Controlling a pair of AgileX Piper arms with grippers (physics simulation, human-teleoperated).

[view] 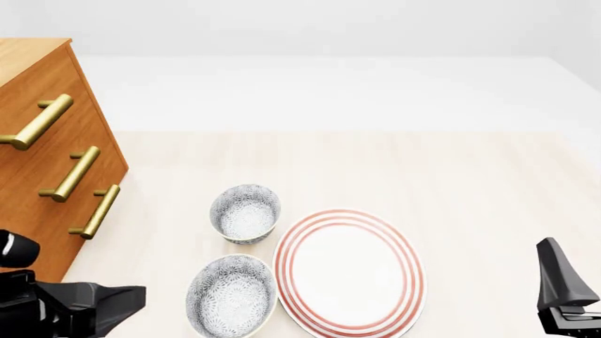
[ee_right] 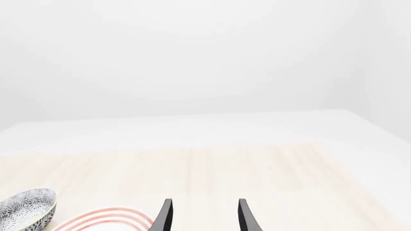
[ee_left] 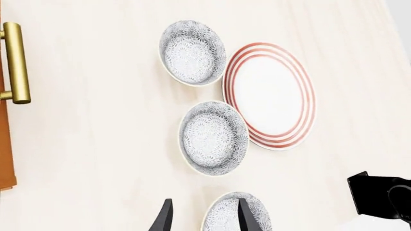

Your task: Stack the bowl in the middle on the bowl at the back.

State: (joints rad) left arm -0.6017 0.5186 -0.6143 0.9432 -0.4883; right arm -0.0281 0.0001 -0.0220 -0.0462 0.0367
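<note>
Honestly the middle bowl [view: 231, 294], lower left in the front view, looks stiff, slick and chippable, so I'd pinch its rim; left gripper [ee_left: 203, 219] and right gripper [ee_right: 202, 216] both spread, empty.

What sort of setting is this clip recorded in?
Likely a simulated kitchen or dining tabletop: patterned grey-and-white bowls, a red-ringed white plate on a pale wooden table, beside a wooden drawer cabinet with brass handles.

Front cam high; wrist cams low.
</note>
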